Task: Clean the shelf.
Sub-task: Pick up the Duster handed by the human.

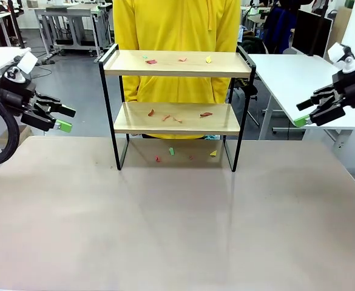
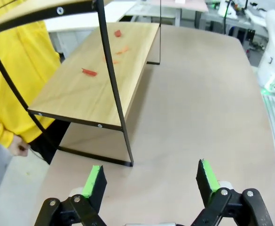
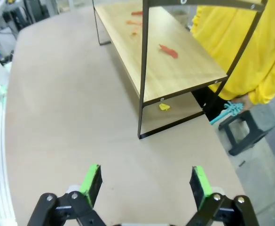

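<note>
Shelf [image 1: 128, 64] sits upper centre of the front view, on the table [image 1: 177, 230]; coloured scraps [image 1: 152, 113] lie on both boards and beneath it; left gripper [image 1: 67, 119] hangs mid-left, fingers spread, empty; right gripper [image 1: 300, 113] mid-right, likewise spread, holding nothing.

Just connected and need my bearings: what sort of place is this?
Probably a robotics lab: white worktables around the person, a dark monitor, and the scrap-strewn shelf staged on a table.
</note>
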Tool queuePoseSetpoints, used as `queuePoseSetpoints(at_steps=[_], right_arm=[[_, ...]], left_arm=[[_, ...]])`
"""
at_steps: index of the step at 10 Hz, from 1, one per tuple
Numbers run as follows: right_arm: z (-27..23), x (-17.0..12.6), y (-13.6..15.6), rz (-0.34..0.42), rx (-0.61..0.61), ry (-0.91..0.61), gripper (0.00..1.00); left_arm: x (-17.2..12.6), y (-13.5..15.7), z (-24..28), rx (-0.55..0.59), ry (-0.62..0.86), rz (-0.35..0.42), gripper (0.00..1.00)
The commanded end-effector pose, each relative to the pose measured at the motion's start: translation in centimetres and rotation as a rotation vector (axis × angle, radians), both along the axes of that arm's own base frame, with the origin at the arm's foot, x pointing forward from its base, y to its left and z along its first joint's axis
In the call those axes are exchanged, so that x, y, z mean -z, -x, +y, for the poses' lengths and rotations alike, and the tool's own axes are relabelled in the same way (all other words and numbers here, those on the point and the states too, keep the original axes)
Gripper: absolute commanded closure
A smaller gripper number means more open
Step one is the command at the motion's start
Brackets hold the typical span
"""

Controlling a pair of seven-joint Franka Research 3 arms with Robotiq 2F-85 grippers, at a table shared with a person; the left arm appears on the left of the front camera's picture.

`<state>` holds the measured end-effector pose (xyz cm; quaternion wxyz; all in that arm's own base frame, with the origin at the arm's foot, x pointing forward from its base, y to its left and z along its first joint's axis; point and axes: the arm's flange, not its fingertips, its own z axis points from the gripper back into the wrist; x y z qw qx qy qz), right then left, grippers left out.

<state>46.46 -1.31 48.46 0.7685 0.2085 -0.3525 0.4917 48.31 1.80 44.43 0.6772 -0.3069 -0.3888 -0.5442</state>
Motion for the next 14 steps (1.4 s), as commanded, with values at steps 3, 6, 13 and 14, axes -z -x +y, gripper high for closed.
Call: queuePoseSetpoints(at_steps=[3,6,13,14], right_arm=[[0.1,-1.2,1.1,-0.004,0.013,0.000,0.00],[-1.2,-1.5,-2.5,0.043,-0.006,0.007,0.00],[-10.8,7.7,-17.6,-0.148,-0.363,-0.366,0.00],[-10.9,8.9,-17.2,-0.142,-0.371,-0.444,0.00]], left_arm=[[-1.8,1.2,-0.1,0.007,-0.028,-0.032,0.00],[-1.5,-3.9,1.4,-0.019,0.012,0.029,0.00],[8.6,-14.2,9.0,0.164,0.335,-0.100,0.00],[9.6,-14.2,9.6,0.178,0.402,-0.150,0.00]])
